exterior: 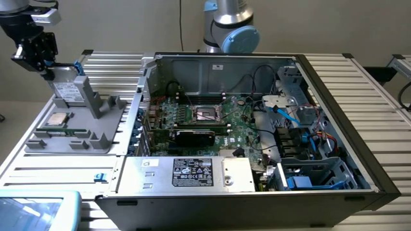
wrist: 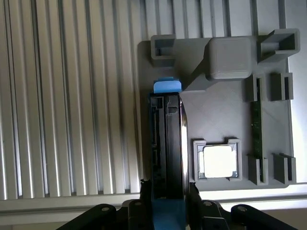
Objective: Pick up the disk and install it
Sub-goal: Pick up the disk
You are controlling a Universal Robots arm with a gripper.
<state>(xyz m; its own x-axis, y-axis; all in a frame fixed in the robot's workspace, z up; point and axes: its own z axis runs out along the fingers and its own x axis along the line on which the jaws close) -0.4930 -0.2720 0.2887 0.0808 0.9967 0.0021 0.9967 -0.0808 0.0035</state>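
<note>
Pincer (exterior: 47, 73) meets the disk (exterior: 65, 91) at the rack: the single arm's pincer sits directly over the disk (wrist: 168, 139), jaws narrowed onto its two broad faces and apparently gripping it. The disk stands on edge in a slot of the grey holder (exterior: 96, 131) on the ribbed surface (exterior: 38, 168). Its long axis runs straight out from the pincer (wrist: 166, 192) toward its blue tab (wrist: 167, 86). The processor chip (wrist: 219, 161) lies just beside it. The open computer case (exterior: 334, 120) lies well apart, toward the exterior view's right.
</note>
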